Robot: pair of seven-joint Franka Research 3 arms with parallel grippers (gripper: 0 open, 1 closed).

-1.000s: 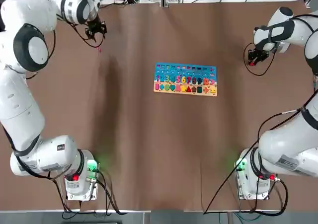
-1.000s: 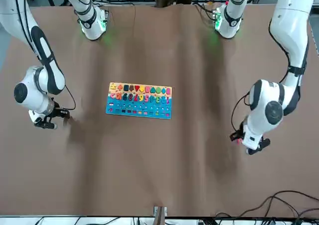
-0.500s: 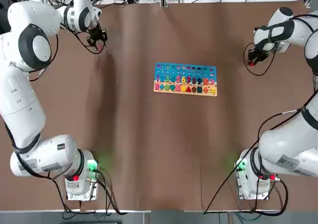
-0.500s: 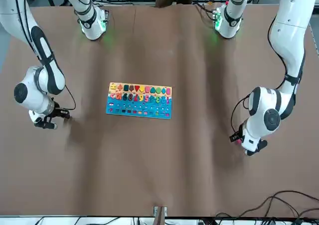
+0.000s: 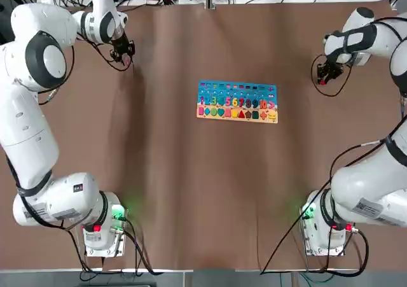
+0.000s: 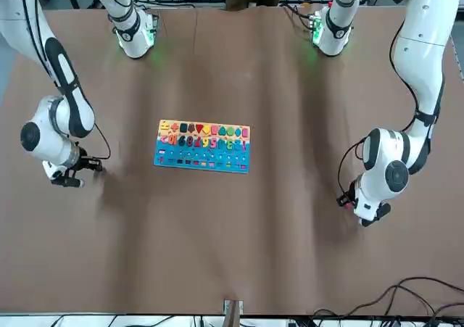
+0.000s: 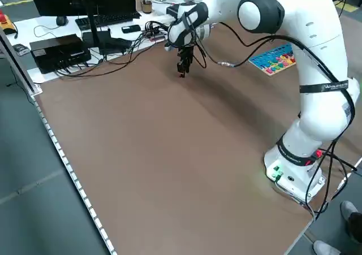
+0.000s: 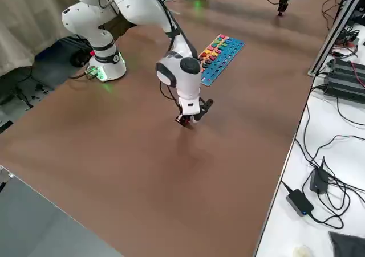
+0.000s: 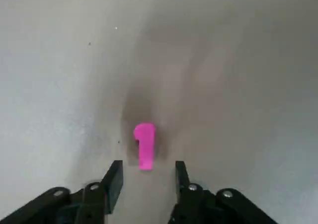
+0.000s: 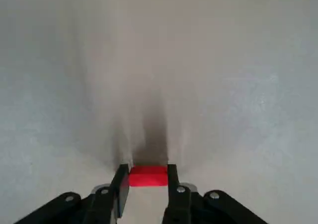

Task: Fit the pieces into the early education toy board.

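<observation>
Straddling the pink numeral-one piece [image 9: 145,146], the left claw [image 9: 150,184] stands apart, probably to grip its sides; the right claw [image 10: 148,176] clamps a red block [image 10: 148,176], likely awaiting placement in the blue-topped rectangular board [image 5: 237,102] mid-table.

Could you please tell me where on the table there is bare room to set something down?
The brown tabletop is bare between the toy board and the near edge, between the two arm bases. It is crowded at the far left, where the left gripper stands open around a pink piece.
</observation>
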